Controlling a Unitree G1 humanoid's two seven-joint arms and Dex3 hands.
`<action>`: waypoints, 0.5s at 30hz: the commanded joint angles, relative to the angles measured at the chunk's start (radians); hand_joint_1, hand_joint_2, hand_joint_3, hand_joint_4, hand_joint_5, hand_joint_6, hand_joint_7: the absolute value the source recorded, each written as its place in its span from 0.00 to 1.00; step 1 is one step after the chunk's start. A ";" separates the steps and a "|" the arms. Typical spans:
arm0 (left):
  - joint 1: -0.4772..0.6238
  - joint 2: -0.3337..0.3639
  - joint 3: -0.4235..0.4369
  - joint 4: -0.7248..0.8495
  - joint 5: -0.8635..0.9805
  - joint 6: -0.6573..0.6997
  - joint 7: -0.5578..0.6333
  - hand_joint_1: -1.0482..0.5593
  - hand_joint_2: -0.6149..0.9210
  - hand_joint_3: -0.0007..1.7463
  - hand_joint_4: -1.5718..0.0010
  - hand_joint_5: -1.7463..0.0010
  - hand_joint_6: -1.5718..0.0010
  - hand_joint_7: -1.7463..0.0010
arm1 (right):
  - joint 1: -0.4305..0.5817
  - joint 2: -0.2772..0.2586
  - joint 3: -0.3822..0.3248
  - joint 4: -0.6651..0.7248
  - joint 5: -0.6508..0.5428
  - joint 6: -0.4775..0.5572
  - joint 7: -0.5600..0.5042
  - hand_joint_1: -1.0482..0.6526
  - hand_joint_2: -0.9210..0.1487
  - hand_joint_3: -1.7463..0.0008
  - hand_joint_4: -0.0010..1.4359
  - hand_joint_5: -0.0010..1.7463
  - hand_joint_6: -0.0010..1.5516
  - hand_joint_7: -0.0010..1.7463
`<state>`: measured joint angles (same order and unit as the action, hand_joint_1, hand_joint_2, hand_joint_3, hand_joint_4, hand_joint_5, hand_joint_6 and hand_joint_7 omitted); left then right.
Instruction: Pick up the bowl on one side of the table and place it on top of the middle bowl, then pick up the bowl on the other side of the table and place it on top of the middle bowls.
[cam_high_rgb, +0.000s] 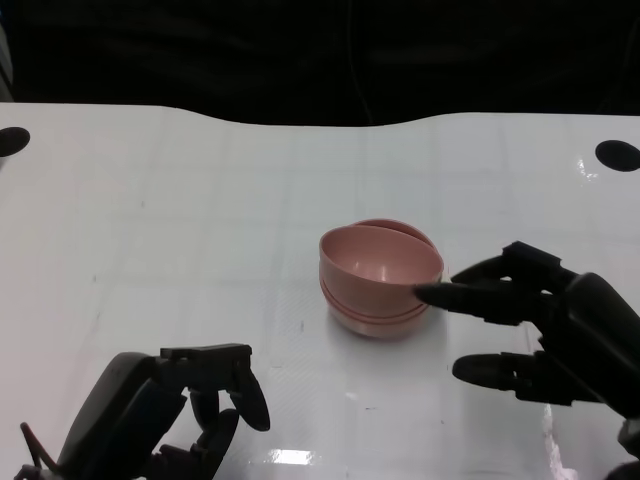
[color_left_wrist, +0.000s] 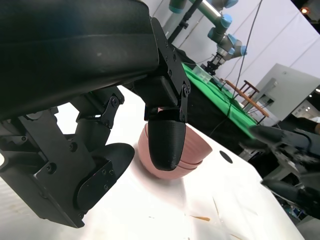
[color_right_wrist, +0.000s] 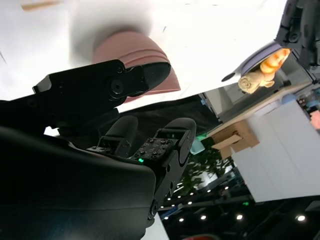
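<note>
A stack of pink bowls (cam_high_rgb: 380, 285) stands in the middle of the white table (cam_high_rgb: 150, 200); the top bowl sits tilted in the ones below. My right hand (cam_high_rgb: 540, 320) is just right of the stack with its fingers spread, and one fingertip (cam_high_rgb: 425, 294) is above and clear of the top bowl. It holds nothing. My left hand (cam_high_rgb: 170, 410) hovers at the near left, well apart from the stack, fingers loosely bent and empty. The left wrist view shows the stack (color_left_wrist: 195, 150) beyond my left hand (color_left_wrist: 100, 125). In the right wrist view the pink stack (color_right_wrist: 130, 45) lies past my right hand (color_right_wrist: 125, 125).
Two black round marks sit near the table's far corners, one at the left (cam_high_rgb: 12, 140) and one at the right (cam_high_rgb: 617, 155). The far edge of the table meets a dark background. Other robot arms and a green surface (color_left_wrist: 210, 80) show beyond the table.
</note>
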<state>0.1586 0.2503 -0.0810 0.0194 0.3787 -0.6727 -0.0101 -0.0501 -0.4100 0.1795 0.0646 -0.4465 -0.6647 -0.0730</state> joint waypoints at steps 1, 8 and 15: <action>0.000 0.010 0.005 0.005 0.000 0.001 0.011 0.64 0.58 0.86 0.45 0.05 0.47 0.21 | 0.055 -0.020 -0.031 -0.039 0.046 -0.025 0.025 0.50 0.00 0.96 0.25 0.55 0.51 0.07; -0.003 0.015 0.008 0.016 -0.007 0.001 0.007 0.64 0.58 0.85 0.45 0.05 0.47 0.21 | 0.117 0.023 -0.050 -0.054 0.101 -0.051 0.032 0.62 0.03 0.96 0.46 0.63 0.64 0.13; 0.002 0.023 0.014 0.027 -0.016 -0.008 0.006 0.64 0.59 0.85 0.45 0.05 0.47 0.21 | 0.080 0.060 -0.059 0.052 0.091 -0.112 0.019 0.73 0.68 0.23 0.69 0.70 0.71 0.38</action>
<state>0.1582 0.2556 -0.0784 0.0382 0.3805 -0.6741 -0.0098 0.0454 -0.3476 0.1352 0.0967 -0.3625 -0.7629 -0.0453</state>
